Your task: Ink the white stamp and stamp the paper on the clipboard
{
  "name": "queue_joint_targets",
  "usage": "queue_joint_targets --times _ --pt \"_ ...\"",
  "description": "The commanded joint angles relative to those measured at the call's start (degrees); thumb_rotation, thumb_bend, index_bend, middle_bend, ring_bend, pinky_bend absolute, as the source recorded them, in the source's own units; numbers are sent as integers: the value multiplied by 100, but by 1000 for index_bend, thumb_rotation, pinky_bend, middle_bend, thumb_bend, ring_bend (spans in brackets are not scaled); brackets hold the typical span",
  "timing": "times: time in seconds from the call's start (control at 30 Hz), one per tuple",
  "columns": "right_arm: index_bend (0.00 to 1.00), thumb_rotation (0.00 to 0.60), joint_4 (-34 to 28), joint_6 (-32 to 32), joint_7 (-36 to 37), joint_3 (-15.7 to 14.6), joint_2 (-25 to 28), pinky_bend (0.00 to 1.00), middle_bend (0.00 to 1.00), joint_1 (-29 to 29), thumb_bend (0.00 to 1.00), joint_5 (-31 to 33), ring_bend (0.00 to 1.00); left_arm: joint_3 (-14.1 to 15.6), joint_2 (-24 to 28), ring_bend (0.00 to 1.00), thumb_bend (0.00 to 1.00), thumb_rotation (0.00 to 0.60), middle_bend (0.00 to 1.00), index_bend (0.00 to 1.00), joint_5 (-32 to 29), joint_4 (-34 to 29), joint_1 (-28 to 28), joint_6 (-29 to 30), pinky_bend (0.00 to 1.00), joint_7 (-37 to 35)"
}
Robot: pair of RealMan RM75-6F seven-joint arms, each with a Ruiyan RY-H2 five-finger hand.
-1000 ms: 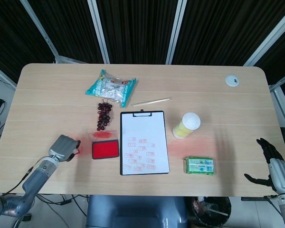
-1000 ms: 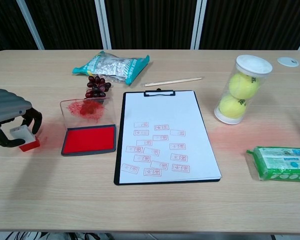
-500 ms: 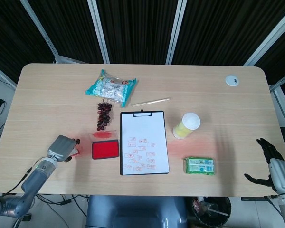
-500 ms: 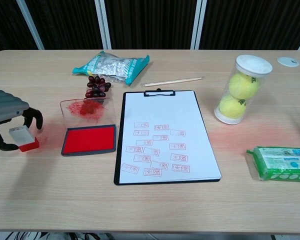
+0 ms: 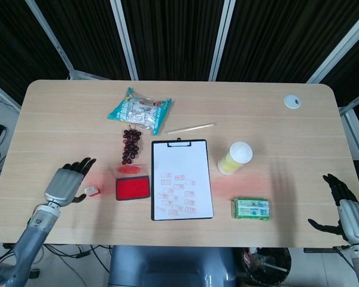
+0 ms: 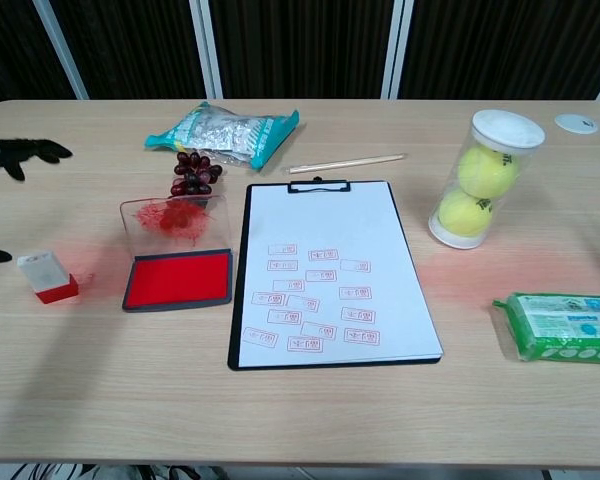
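While the left robot hand (image 5: pixel 64 184) hovers open-fingered, the small, light, rigid stamp (image 6: pixel 47 275) invites a side pinch.

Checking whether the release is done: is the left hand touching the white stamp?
Apart. Head view shows bare table between the open left hand and the white stamp.

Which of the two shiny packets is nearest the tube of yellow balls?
The green packet near the table's front edge is nearest, lying just in front of the ball tube. The teal snack bag sits far off, beyond the grapes.
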Motion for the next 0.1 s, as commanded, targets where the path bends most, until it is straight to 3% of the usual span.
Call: queue_joint_targets --times 0.03,0.1 --pt "68 600 8 25 -32 -6 -9 135 0 -9 178 -18 0 233 101 0 125 600 0 0 1013 84 720 1124 0 -797" --pt "68 600 14 43 -57 -10 -15 135 0 -14 178 -34 0 301 91 0 121 600 0 0 1256 274 930 1446 0 -986"
